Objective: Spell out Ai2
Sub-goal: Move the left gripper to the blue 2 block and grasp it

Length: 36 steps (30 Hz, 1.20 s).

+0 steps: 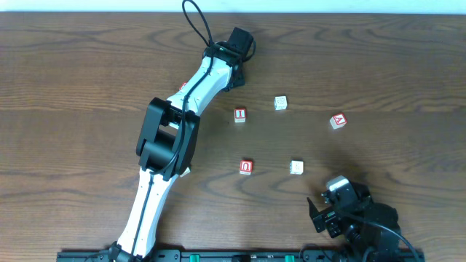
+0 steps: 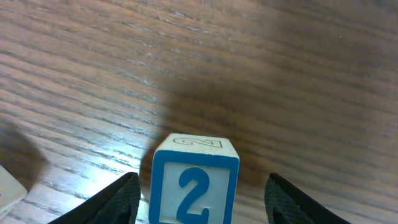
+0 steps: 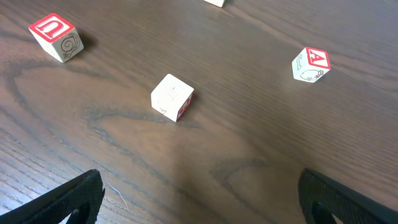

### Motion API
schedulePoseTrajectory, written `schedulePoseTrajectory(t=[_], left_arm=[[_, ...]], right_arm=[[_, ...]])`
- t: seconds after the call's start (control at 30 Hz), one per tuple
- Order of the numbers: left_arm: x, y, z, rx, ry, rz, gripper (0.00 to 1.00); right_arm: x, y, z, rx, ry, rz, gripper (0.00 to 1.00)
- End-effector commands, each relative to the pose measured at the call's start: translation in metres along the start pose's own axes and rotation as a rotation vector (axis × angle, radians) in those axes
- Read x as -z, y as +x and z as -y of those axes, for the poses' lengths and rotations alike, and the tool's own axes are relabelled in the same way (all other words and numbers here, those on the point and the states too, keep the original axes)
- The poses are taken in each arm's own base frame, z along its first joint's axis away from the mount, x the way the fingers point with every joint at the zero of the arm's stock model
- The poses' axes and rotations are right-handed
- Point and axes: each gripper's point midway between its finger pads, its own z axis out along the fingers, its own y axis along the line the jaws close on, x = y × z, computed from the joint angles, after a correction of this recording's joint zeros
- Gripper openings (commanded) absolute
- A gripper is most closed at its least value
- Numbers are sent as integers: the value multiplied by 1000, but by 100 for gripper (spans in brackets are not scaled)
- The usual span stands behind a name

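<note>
The blue-framed "2" cube (image 2: 196,183) stands on the table between the fingers of my left gripper (image 2: 202,179). That gripper is open, with a gap on each side of the cube. In the overhead view the left gripper (image 1: 234,76) hides this cube. The red "I" cube (image 1: 240,115) lies mid-table. The red "A" cube (image 1: 337,121) lies to the right and also shows in the right wrist view (image 3: 311,64). My right gripper (image 1: 325,215) is open and empty near the front edge; the right wrist view (image 3: 199,190) shows only bare wood between its fingers.
A red-framed "U" cube (image 1: 246,167) (image 3: 56,36) and a pale cube (image 1: 296,167) (image 3: 172,96) lie in front of the right gripper. Another pale cube (image 1: 281,102) sits between the "I" and "A" cubes. A pale cube corner (image 2: 9,190) shows left of the left gripper.
</note>
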Motion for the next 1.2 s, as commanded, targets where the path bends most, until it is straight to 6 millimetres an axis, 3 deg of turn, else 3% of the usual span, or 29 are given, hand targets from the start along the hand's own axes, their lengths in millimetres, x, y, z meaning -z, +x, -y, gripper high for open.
schedulePoseTrajectory(t=[0.0,0.13,0.3,1.03,1.17], left_arm=[[-1,-9,-3,18,-20,33,64],[-1,-11,-3,21,-20,43,53],[-1,-12,-2,22,-19,46,46],[-3,-14,-12,35,-28,33,27],[7,-15,-6,13,-17,32,23]], right_arm=[[-2,4,-1,4,-5,-9,99],[-2,4,-1,4,-5,-9,99],[-2,4,-1,4,-5,-9,99],[-2,4,-1,4,-5,-9,99],[-2,4,-1,4,-5,-9,99]])
